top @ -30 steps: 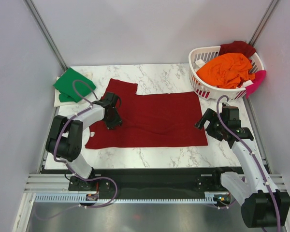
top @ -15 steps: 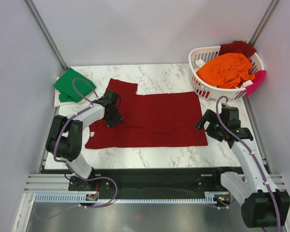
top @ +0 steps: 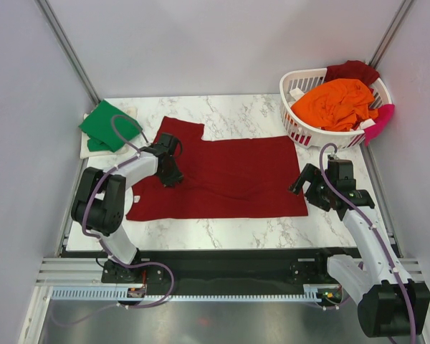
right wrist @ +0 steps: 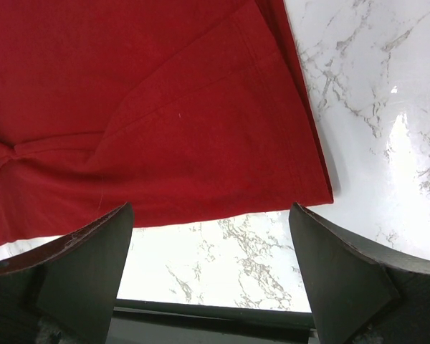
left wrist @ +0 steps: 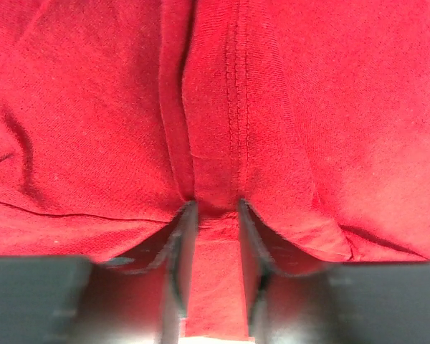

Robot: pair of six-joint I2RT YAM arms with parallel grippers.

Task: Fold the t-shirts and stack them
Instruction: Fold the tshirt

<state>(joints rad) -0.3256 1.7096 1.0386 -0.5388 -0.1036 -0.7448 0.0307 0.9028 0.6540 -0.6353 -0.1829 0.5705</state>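
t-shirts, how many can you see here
5: a large dark red t-shirt spread flat mid-table, a green one folded at the far left, and orange, dark red and pink ones in or over the laundry basket. More may lie beneath.

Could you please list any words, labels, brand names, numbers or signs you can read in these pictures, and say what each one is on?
None: no readable text in any view.
The large dark red cloth t-shirt, folded bright green t-shirt, orange t-shirt and white slotted plastic laundry basket carry no readable lettering; the dark red t-shirt has a small white label at its left edge.
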